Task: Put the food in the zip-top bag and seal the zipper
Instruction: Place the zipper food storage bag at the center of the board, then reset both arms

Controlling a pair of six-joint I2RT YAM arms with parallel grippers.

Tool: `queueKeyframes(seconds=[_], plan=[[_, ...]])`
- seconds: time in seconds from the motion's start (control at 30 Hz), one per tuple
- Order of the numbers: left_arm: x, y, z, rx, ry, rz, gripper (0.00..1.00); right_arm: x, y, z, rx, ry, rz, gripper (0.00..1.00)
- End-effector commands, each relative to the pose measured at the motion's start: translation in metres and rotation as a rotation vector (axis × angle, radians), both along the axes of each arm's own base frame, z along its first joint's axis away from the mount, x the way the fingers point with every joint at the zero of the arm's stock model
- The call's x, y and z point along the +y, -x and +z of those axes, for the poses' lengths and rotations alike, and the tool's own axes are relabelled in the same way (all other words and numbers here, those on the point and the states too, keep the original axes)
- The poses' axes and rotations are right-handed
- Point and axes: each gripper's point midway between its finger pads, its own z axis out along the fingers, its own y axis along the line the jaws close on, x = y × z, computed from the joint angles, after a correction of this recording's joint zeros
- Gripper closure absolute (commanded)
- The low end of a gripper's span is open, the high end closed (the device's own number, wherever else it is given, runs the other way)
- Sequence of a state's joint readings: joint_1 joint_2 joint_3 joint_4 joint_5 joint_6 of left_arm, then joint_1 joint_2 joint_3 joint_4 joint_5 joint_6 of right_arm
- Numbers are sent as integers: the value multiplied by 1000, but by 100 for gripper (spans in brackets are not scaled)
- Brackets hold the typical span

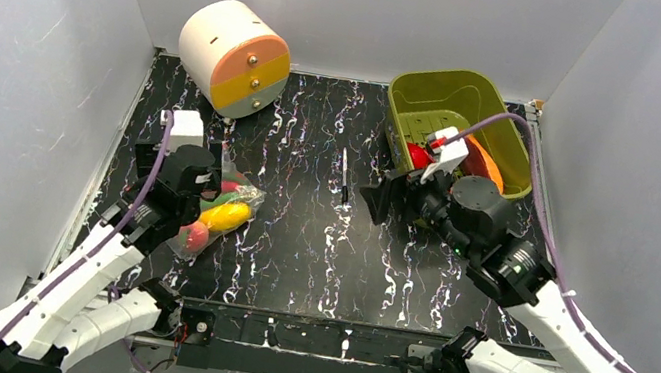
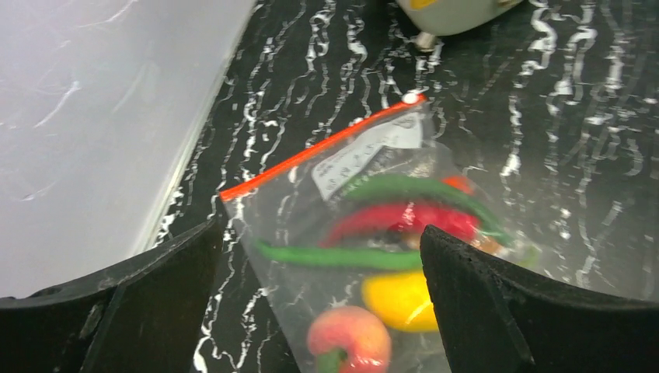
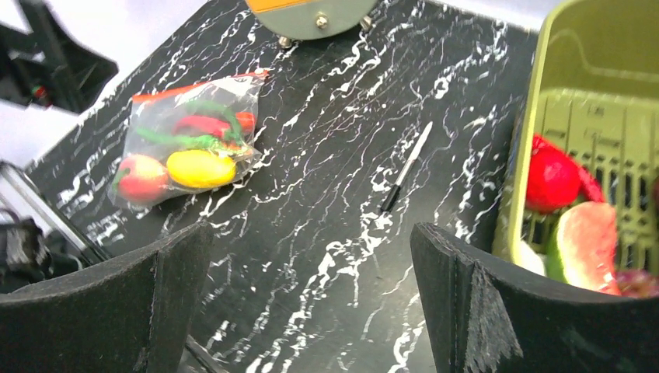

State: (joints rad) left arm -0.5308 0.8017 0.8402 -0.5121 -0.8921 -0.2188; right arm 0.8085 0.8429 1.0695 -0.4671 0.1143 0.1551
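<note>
The clear zip-top bag [image 1: 223, 212] lies flat on the left of the table. It holds a peach [image 2: 350, 339], a yellow piece [image 2: 400, 299], a red chili [image 2: 404, 219] and long green peppers [image 2: 342, 256]. Its orange-red zipper [image 2: 311, 151] runs along the far mouth edge. My left gripper [image 2: 322, 311] is open, high above the table near the bag, with nothing between its fingers. My right gripper [image 3: 311, 303] is open and empty over the table's middle right, beside the olive-green tub. The bag also shows in the right wrist view [image 3: 186, 151].
The olive-green tub [image 1: 461, 107] at the back right holds more toy food, a red piece [image 3: 552, 177] and a watermelon slice [image 3: 587, 245]. A thin black stick [image 1: 345, 178] lies mid-table. A round cream-and-orange container [image 1: 232, 56] stands at the back left. White walls enclose three sides.
</note>
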Motion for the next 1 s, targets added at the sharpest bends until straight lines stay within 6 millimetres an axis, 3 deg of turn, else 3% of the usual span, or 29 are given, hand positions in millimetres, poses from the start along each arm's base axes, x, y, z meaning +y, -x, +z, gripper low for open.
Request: queueKeyframes(seconds=[0.0, 0.1, 0.27, 0.4, 0.57, 0.73, 0.87, 0.97], plan=[[-21, 2, 19, -32, 127, -121, 2, 2, -18, 9, 111, -210, -165, 2], [-36, 5, 32, -69, 244, -173, 2, 7, -22, -2, 167, -216, -186, 2], [-84, 9, 55, -86, 403, -424, 2, 9, -31, -20, 271, -241, -275, 2], [-121, 17, 69, -113, 529, -607, 2, 20, -30, -15, 300, -300, -244, 2], [-140, 26, 83, -174, 686, -673, 2, 29, -22, -4, 331, -358, -189, 2], [-163, 37, 70, -121, 717, -812, 2, 36, -18, -13, 348, -369, -151, 2], [-165, 36, 54, -72, 725, -797, 2, 35, -19, -22, 350, -382, -167, 2], [-166, 37, 58, -81, 702, -826, 2, 33, -20, -26, 347, -382, -181, 2]])
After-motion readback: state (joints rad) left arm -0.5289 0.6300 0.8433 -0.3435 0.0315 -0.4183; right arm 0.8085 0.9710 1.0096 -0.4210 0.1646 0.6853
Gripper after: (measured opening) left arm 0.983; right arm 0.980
